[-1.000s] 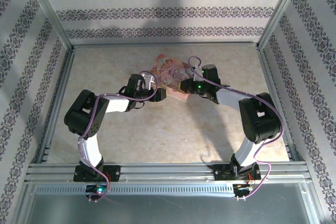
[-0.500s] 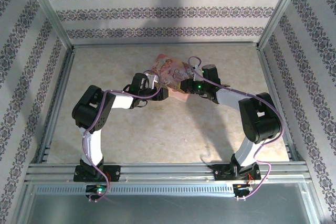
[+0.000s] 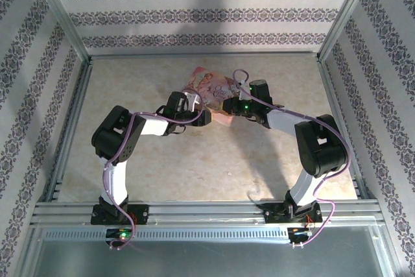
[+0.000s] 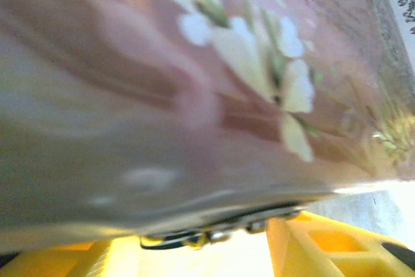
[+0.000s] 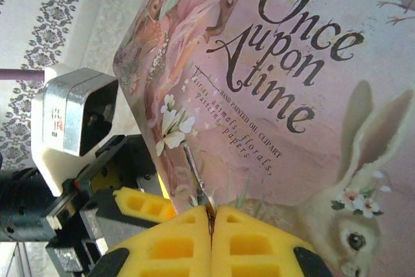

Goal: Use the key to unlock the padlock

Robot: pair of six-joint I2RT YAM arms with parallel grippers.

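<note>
Your right gripper [image 5: 209,215] is closed, its yellow foam pads pinching the key [image 5: 196,176], a thin dark metal sliver lying against the pink box [image 5: 292,95]. Your left gripper [image 4: 194,254] has its jaws apart under that box's edge. The padlock [image 4: 214,231] sits between them as a small silvery blur, and contact cannot be judged. The box is glossy, printed with flowers and a rabbit; its contents are hidden.

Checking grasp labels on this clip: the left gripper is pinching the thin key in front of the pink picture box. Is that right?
Not quite. It is the right gripper, not the left, that is pinching the thin key in front of the pink picture box. The right wrist view shows it shut on the key.
</note>
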